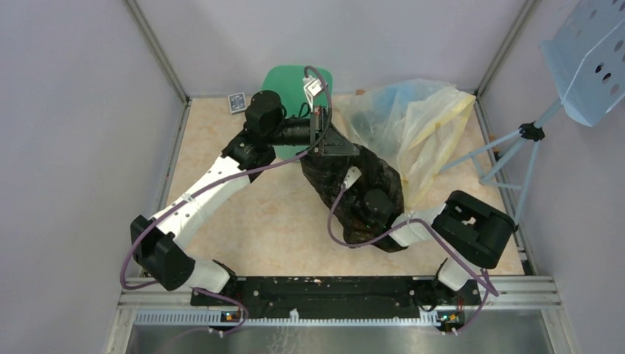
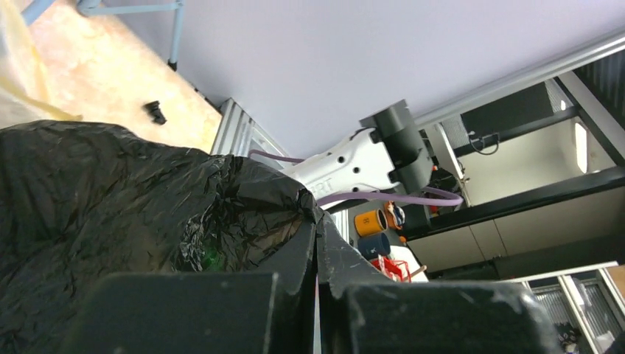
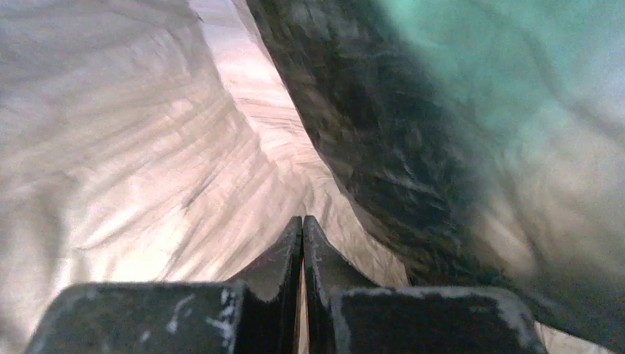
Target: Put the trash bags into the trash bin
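The black trash bag (image 1: 372,173) hangs crumpled between my two grippers, just in front of the mint-green trash bin (image 1: 291,80) at the back. My left gripper (image 1: 324,146) is shut on the bag's upper edge; black film bunches at its tips (image 2: 317,218), and the bag (image 2: 110,199) fills the left of that view. My right gripper (image 1: 359,188) is buried in the bag lower down. In the right wrist view its jaws (image 3: 302,220) are shut where folds of thin film (image 3: 133,162) converge, with a green blur of the bin (image 3: 479,51) at upper right.
Clear and yellowish plastic bags (image 1: 416,122) lie piled at the back right, touching the black bag. A pale blue stand (image 1: 516,144) leans in at the right wall. A small blue card box (image 1: 236,102) lies left of the bin. Enclosure walls close three sides.
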